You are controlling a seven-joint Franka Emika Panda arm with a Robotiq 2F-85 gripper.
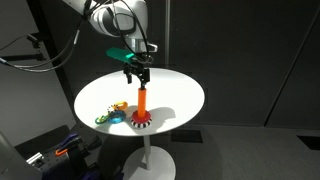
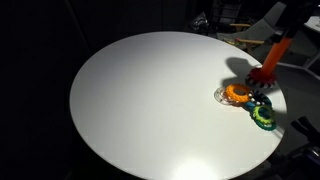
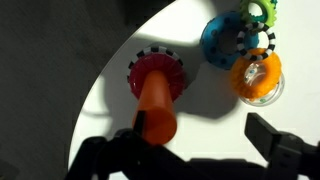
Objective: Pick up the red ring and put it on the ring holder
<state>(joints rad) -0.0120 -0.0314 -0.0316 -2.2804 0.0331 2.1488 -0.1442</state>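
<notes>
I logged the gripper (image 1: 137, 73) spread wide and holding nothing, hanging right above the ring holder (image 3: 155, 105), with its dark fingers (image 3: 285, 148) standing either side of the orange peg's top in the wrist view. The red ring (image 3: 160, 72) sat threaded on the peg, down against the holder's checkered base. The yellow-orange ring (image 3: 258, 78), blue ring (image 3: 225, 40) and green ring (image 3: 262, 10) lay bunched together just beside the holder on the white table (image 1: 175, 95).

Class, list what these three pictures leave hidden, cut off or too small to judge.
- Wrist view: gripper is dark, and its body is cut off by the bottom edge.
- Wrist view: peg hides part of the red ring.
- Exterior view: loose rings partly hide one another.
</notes>
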